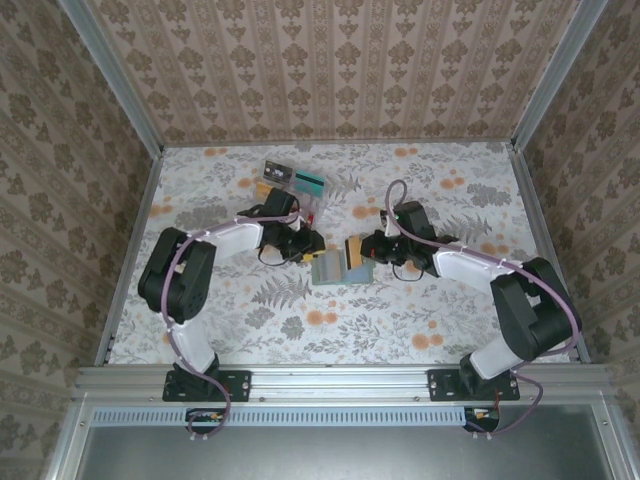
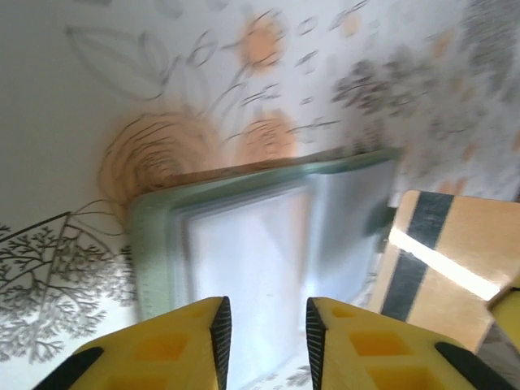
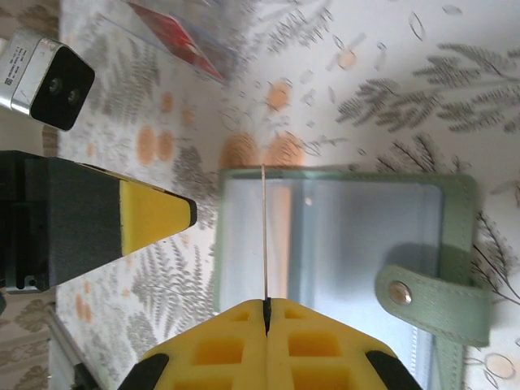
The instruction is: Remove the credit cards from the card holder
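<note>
Top external view: the card holder (image 1: 330,270) lies open on the floral table (image 1: 450,310), at the centre of the frame, between the two arms' tips. The left gripper (image 1: 312,247) sits at the holder's upper left edge. The right gripper (image 1: 362,250) sits at its upper right edge, with a tan card (image 1: 355,262) just left of it, over the holder's right part. A clear tray (image 1: 295,185) of colourful cards lies higher up the frame, behind the left gripper.

Left wrist view: the left gripper (image 2: 266,305) is released. Its yellow fingers stand apart at the bottom edge with nothing between them. The open holder (image 2: 260,236) lies directly past the fingertips, its pale lining filling the middle of the frame. The tan card (image 2: 443,260), crossed by a black stripe, is raised at the right, beside the holder's right edge.

Right wrist view: the right gripper (image 3: 266,302) is clenched on the card (image 3: 264,236), seen edge-on as a thin line rising from the fingertips over the holder's left half. The holder (image 3: 349,236) lies open beneath, its snap strap at lower right. One of the left gripper's fingers (image 3: 154,215) points at the holder's left edge, just apart from it.
</note>
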